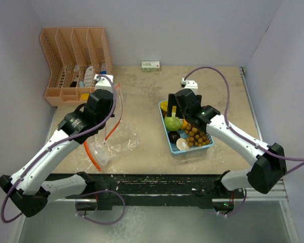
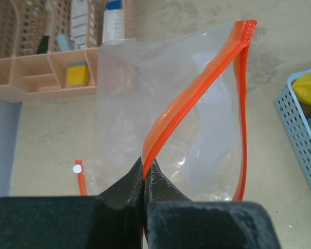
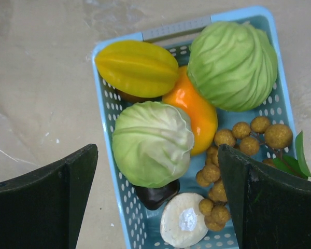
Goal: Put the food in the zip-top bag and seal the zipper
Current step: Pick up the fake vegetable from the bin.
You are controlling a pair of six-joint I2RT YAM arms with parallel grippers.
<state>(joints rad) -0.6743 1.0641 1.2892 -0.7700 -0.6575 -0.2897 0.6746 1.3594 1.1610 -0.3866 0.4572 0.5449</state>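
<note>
The clear zip-top bag (image 1: 115, 137) lies left of centre with its mouth lifted. My left gripper (image 1: 110, 96) is shut on its orange zipper strip (image 2: 197, 93), pinched between the jaws of the gripper (image 2: 143, 171); the mouth gapes open. The food sits in a light blue tray (image 1: 209, 144): a yellow starfruit (image 3: 137, 67), an orange fruit (image 3: 197, 111), two green cabbages (image 3: 153, 142) (image 3: 233, 65), a dark brown lump (image 3: 155, 193), a beige slice (image 3: 182, 220) and small brown balls (image 3: 223, 155). My right gripper (image 3: 156, 155) hovers open and empty over the tray (image 1: 175, 112).
An orange-pink desk organizer (image 1: 73, 63) with small items stands at the back left. A small white box (image 1: 150, 65) lies by the back wall. The tray's edge (image 2: 300, 135) shows right of the bag in the left wrist view. White walls enclose the table.
</note>
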